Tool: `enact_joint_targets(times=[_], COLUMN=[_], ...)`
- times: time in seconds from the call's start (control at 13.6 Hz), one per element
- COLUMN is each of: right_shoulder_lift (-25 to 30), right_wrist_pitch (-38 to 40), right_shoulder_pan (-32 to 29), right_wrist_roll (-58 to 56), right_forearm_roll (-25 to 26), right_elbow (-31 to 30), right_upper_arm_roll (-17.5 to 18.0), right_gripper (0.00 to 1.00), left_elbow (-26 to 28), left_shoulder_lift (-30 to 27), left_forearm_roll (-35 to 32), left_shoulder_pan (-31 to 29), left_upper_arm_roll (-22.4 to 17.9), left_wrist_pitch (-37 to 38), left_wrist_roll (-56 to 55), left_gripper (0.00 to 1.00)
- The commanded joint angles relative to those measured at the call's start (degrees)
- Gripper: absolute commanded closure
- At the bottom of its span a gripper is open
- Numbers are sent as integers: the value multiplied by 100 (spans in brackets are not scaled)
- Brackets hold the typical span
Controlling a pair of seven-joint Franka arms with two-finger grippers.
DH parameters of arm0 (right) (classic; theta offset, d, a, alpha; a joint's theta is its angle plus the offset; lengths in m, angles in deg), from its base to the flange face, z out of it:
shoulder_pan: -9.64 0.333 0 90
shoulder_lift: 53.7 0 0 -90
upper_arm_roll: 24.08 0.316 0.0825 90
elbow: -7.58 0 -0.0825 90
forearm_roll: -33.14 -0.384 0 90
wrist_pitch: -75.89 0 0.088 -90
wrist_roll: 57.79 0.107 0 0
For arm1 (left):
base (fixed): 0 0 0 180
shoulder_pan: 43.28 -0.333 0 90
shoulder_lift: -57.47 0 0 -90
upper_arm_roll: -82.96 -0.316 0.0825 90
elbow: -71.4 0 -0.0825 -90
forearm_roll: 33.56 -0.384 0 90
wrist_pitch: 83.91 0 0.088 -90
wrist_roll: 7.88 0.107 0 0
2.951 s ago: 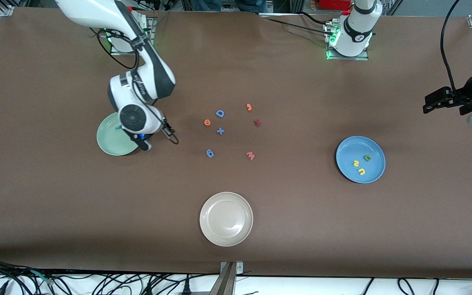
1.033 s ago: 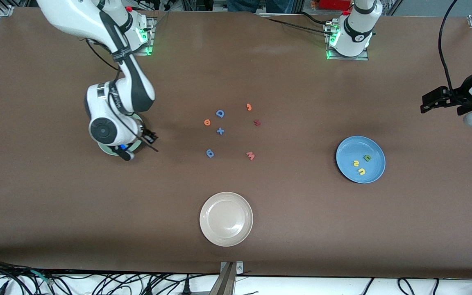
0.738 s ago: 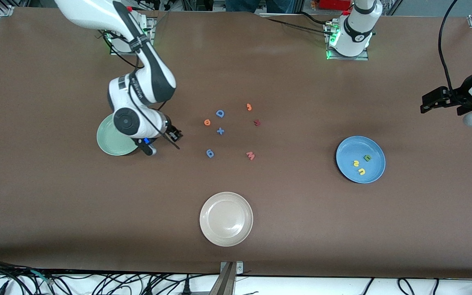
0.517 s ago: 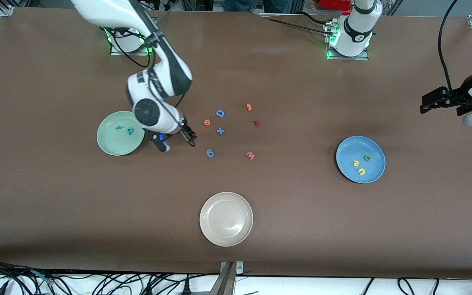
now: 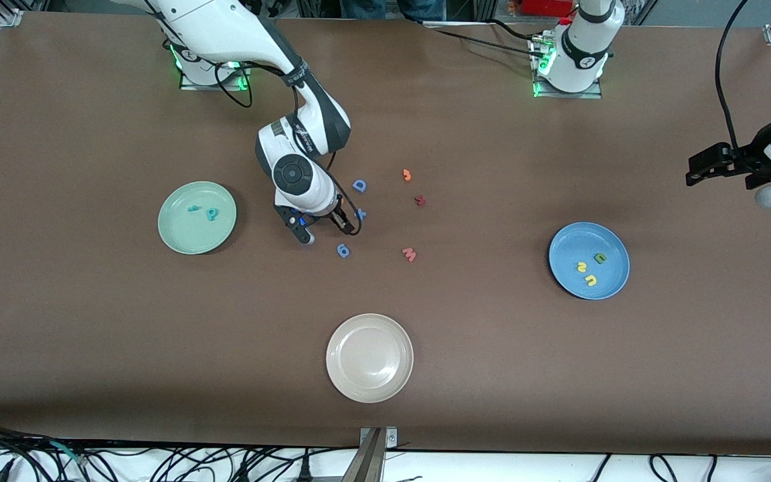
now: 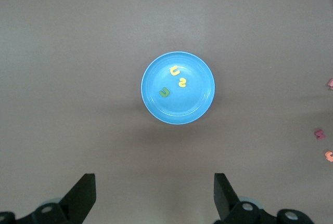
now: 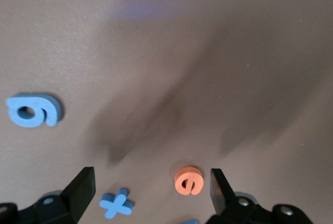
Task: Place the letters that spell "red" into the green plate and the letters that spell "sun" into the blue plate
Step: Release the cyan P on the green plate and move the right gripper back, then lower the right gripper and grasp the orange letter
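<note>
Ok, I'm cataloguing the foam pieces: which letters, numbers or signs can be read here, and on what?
"D": blue foam piece.
"6" or "9": blue foam piece.
"+": blue foam piece.
"e": orange piece under the right gripper.
"3": orange piece.
"W": pink piece.
"s", "u", "n": pieces in the blue plate.
Too small: dark red piece; two teal pieces in green plate.

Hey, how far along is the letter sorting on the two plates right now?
Done: the round blue plate holds the yellow "s", yellow "u" and green "n". The pale green plate holds the teal "r" and teal "d". In hand: nothing; the open right tool is over the orange foam "e". The open left tool waits. Left: that "e" and the other loose pieces on the table.
</note>
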State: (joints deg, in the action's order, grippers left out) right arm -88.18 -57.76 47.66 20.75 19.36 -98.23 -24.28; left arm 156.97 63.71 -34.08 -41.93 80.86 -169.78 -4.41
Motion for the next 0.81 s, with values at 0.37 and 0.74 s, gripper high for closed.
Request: enact_joint_targets(times=[0.37,0.74], right_shoulder_lift=[-6,3], right_wrist_pitch=[23,23], right_shoulder_pan=[232,232], right_wrist_roll=[162,162], right_forearm_roll=[-107,-107], right_elbow=[-299,-308], right_upper_arm_roll=[11,20], right_gripper=[15,59], left_elbow=[-57,-66], left_shoulder_lift=[17,17], left_forearm_roll=[157,157], left_shoulder_pan=[-38,-38], left_upper_arm_roll=[-9,-9], left_wrist_pitch=[26,26], left_wrist_roll=[128,128], left_gripper=[0,0])
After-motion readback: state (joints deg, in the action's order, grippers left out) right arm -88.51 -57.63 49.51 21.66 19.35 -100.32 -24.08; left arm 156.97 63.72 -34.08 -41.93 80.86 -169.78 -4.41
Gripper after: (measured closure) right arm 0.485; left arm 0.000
